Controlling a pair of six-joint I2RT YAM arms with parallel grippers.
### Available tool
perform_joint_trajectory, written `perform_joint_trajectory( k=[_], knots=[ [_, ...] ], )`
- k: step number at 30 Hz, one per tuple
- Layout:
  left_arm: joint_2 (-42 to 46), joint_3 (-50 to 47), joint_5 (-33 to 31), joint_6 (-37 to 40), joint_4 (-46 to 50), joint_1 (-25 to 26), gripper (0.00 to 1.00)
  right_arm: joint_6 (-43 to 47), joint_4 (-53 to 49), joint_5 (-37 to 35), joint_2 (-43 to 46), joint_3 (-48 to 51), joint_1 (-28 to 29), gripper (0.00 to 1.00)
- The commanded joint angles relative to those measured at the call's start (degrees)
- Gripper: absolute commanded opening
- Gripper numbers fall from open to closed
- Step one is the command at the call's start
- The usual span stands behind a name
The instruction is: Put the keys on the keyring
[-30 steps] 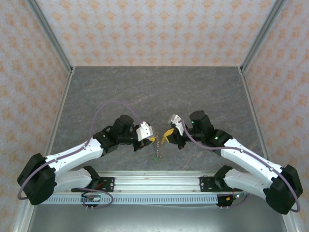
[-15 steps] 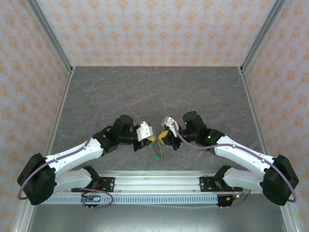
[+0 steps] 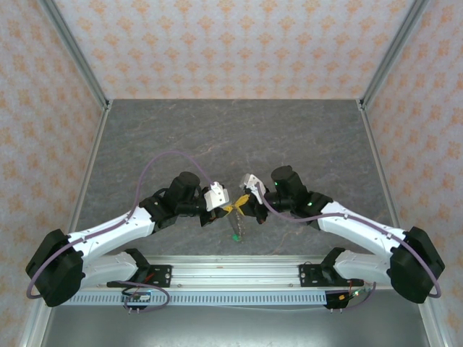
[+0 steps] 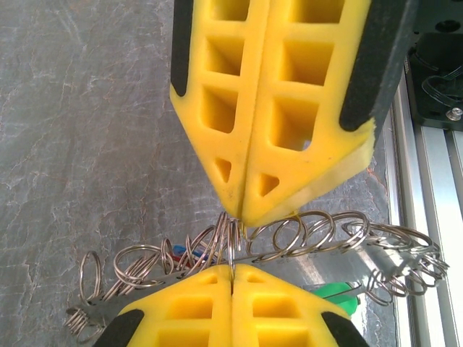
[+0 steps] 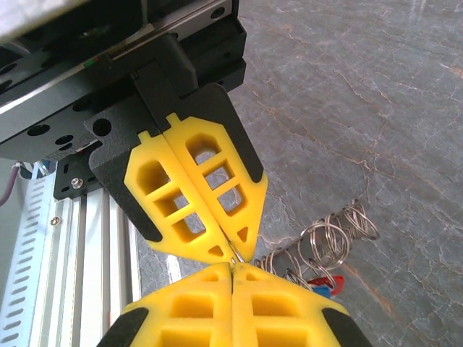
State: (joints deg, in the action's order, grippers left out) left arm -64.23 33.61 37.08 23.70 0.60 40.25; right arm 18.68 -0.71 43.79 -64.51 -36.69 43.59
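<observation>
Where their tips meet, left pincer [image 4: 231, 271] and right pincer [image 5: 233, 267] both clamped tight on the keyring [image 4: 318, 235].

Grey marbled table [image 3: 231, 137] under orange-patterned walls [image 3: 231, 43], and an aluminium rail [image 3: 231, 271] runs along the table's near edge.

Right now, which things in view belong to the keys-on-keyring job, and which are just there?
Job:
- keyring, pinched by the shut left gripper
- keys, coloured heads among its rings
- right gripper, shut, tip to tip with the left

Not the job:
- aluminium rail
- purple cables
- table
</observation>
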Motion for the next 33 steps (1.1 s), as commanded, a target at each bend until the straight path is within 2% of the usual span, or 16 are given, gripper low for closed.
perform_joint_trajectory(
  k=[1,8,23,27,33],
  knots=[
    [0.15,0.50,1.24,-0.94,-3.10,-0.04,0.00,-0.04,2.86,0.87,-0.83,-1.54,0.43,0.00],
    [0.21,0.62,1.07,-0.73,-2.72,-0.01,0.00,-0.15,3.20,-2.22,-0.79,-1.12,0.60,0.00],
    [-1.07,1.29,1.61,-0.48,-2.84,0.00,0.00,-1.36,6.07,-1.25,-1.29,-0.85,0.61,0.00],
    [-1.08,1.46,1.64,-0.50,-2.88,-0.05,0.00,-0.25,3.09,-3.25,-2.22,-1.56,0.64,0.00],
    [-0.99,1.46,1.44,-0.33,-2.71,-0.03,0.00,0.53,0.67,-1.89,-1.95,-2.07,0.68,0.00]
  ],
)
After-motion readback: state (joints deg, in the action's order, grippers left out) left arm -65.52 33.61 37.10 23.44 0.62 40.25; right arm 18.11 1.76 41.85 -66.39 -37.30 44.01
